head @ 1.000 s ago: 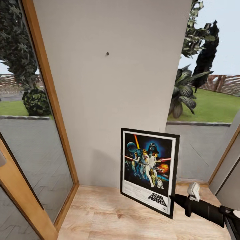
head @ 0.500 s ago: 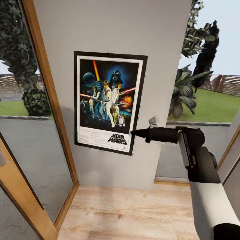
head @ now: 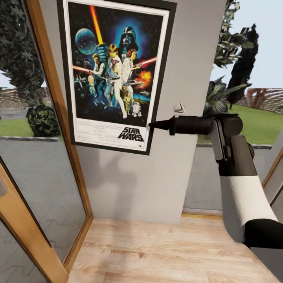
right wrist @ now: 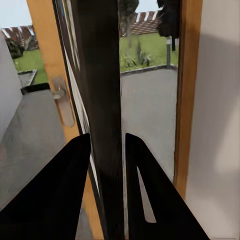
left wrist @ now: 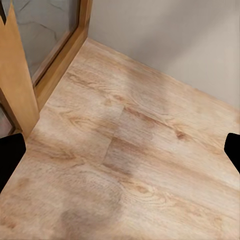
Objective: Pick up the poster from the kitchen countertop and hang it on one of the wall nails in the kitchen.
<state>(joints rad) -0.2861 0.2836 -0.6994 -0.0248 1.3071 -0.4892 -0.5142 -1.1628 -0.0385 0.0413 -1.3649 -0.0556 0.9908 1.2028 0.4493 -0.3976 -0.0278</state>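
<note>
The poster (head: 114, 70), a black-framed Star Wars print, is held upright in front of the grey wall (head: 188, 59), its top edge cut off by the head view's upper border. My right gripper (head: 151, 125) is shut on the frame's lower right edge. In the right wrist view the dark frame edge (right wrist: 105, 100) runs between the two black fingers (right wrist: 60, 190). The wall nail is hidden behind the poster. My left gripper (left wrist: 120, 152) hangs open over the wooden floor (left wrist: 125, 150), holding nothing. The kitchen countertop is out of view.
A glass door in a wooden frame (head: 51, 98) flanks the wall on the left, with a metal door handle (right wrist: 62, 100). A window onto a garden (head: 243, 98) lies on the right. Light wooden floor (head: 149, 251) spreads below.
My right arm has lifted the poster from near the floor up in front of the wall. It now sits higher than half a second ago and covers the nail.
</note>
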